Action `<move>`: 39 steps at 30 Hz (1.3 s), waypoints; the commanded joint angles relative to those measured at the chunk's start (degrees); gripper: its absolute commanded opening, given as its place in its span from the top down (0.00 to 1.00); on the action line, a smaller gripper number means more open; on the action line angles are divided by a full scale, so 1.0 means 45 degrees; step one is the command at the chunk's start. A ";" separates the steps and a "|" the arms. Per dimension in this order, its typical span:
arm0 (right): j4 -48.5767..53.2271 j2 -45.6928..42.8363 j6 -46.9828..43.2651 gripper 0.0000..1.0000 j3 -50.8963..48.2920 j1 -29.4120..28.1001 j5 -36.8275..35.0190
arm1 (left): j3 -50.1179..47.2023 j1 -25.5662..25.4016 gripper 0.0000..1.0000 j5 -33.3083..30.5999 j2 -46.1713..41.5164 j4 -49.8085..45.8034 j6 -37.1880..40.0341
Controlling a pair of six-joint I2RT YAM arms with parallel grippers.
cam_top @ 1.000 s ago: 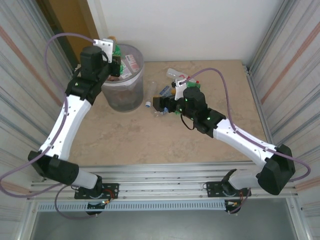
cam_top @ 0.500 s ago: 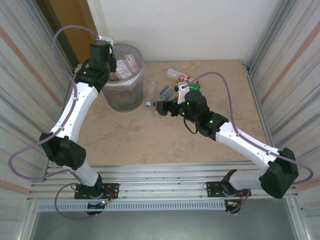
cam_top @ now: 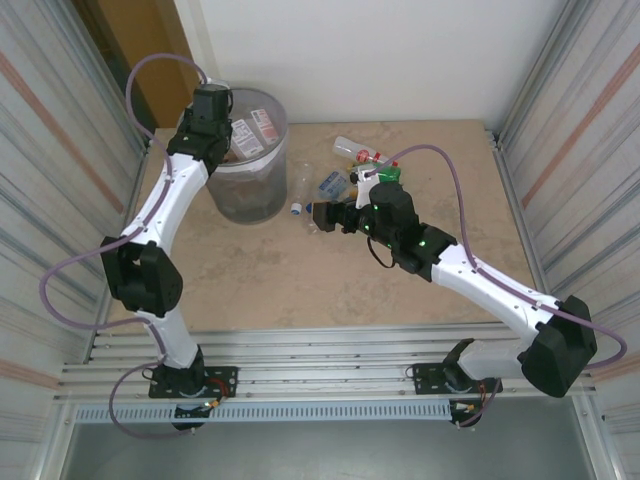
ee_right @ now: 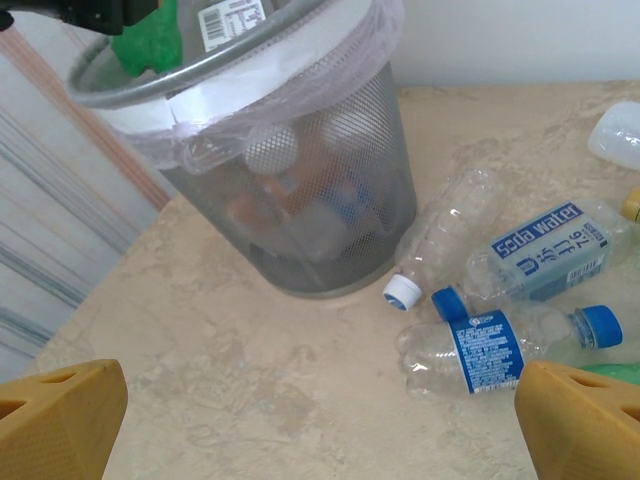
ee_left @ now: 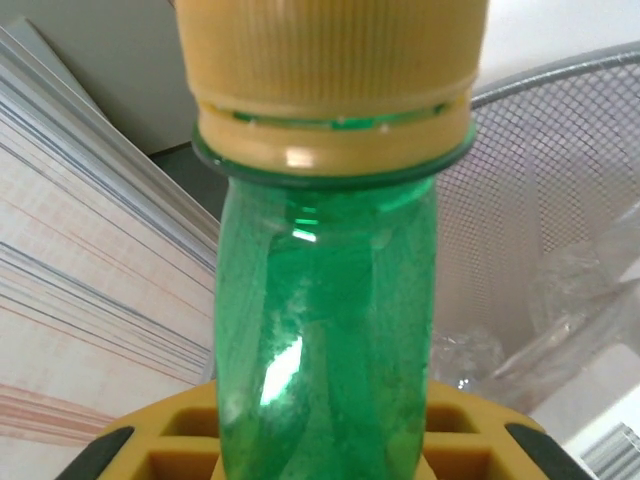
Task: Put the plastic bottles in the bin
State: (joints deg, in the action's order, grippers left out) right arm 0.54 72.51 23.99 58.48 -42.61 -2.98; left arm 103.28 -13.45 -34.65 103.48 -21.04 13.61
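Observation:
My left gripper (ee_left: 325,445) is shut on a green plastic bottle (ee_left: 325,330) with a yellow cap, its yellow pads (ee_left: 175,450) showing at the bottle's base. It hangs over the left rim of the bin (cam_top: 250,165), a grey mesh wastebasket (ee_right: 300,190) with a clear liner and several bottles inside. From above, the left gripper (cam_top: 213,100) sits at the bin's far-left edge. My right gripper (cam_top: 318,215) is open well above the table, nothing between its fingertips (ee_right: 55,420). Ahead of it lie a clear white-capped bottle (ee_right: 440,240) and two blue-labelled ones (ee_right: 545,255) (ee_right: 500,345).
More loose bottles (cam_top: 352,150) lie behind the right arm, one of them green (cam_top: 387,172). Corrugated metal walls (cam_top: 60,150) close both sides, a white wall stands at the back. Bare beige tabletop (cam_top: 280,280) stretches in front of the bin.
The left arm has moved down and turned its wrist above the bin's left rim, the green bottle still held. The right gripper shifted slightly, then stayed put.

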 commanded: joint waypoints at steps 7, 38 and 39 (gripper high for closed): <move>0.0114 0.0166 0.0352 0.02 -0.0027 0.0112 0.0224 | 0.0495 0.0021 0.39 -0.0543 0.0196 0.0565 0.0922; 0.4567 0.0525 0.2949 0.02 0.0993 0.2015 -0.2134 | -0.2362 -0.1063 0.21 0.2668 -0.3689 -0.0052 -0.1377; 0.4841 0.0663 0.3153 0.02 0.1070 0.2212 -0.2060 | -0.2577 -0.1127 0.18 0.2884 -0.3969 -0.0023 -0.1541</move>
State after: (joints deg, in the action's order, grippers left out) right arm 16.21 73.73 32.75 60.88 -34.44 -10.74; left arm 93.43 -17.87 -24.23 90.35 -22.37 9.89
